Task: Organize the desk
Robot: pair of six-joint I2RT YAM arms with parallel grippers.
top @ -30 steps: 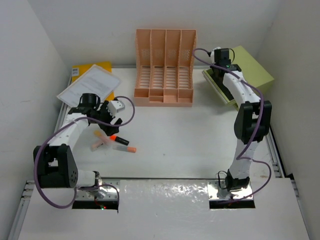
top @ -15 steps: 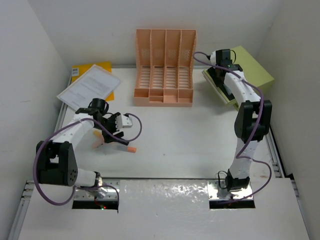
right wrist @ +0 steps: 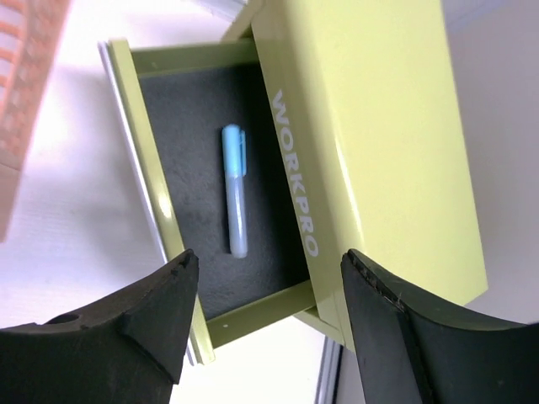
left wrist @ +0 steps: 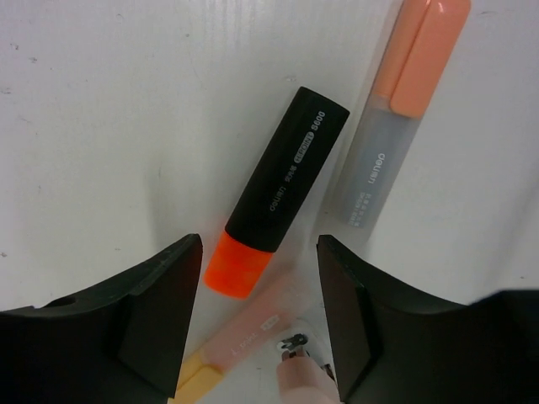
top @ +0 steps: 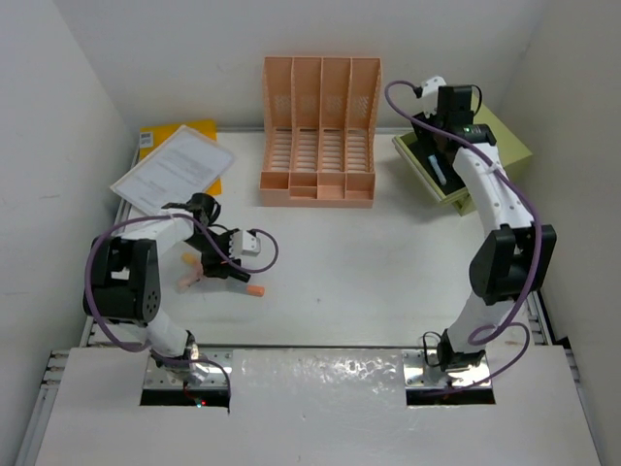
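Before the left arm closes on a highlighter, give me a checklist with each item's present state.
1. The left gripper open, straddling the black highlighter: ok.
2. Only one thing between its jaws: not ok, the pink highlighter lies there too.
3. The drawer open: ok.
4. The blue highlighter lying inside the drawer: ok.
5. The right gripper open and empty: ok.

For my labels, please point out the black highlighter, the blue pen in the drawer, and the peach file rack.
black highlighter (left wrist: 286,181), left wrist view, its black body.
blue pen (right wrist: 237,202), right wrist view, its clear barrel.
peach file rack (top: 318,146), top view, its slotted middle.
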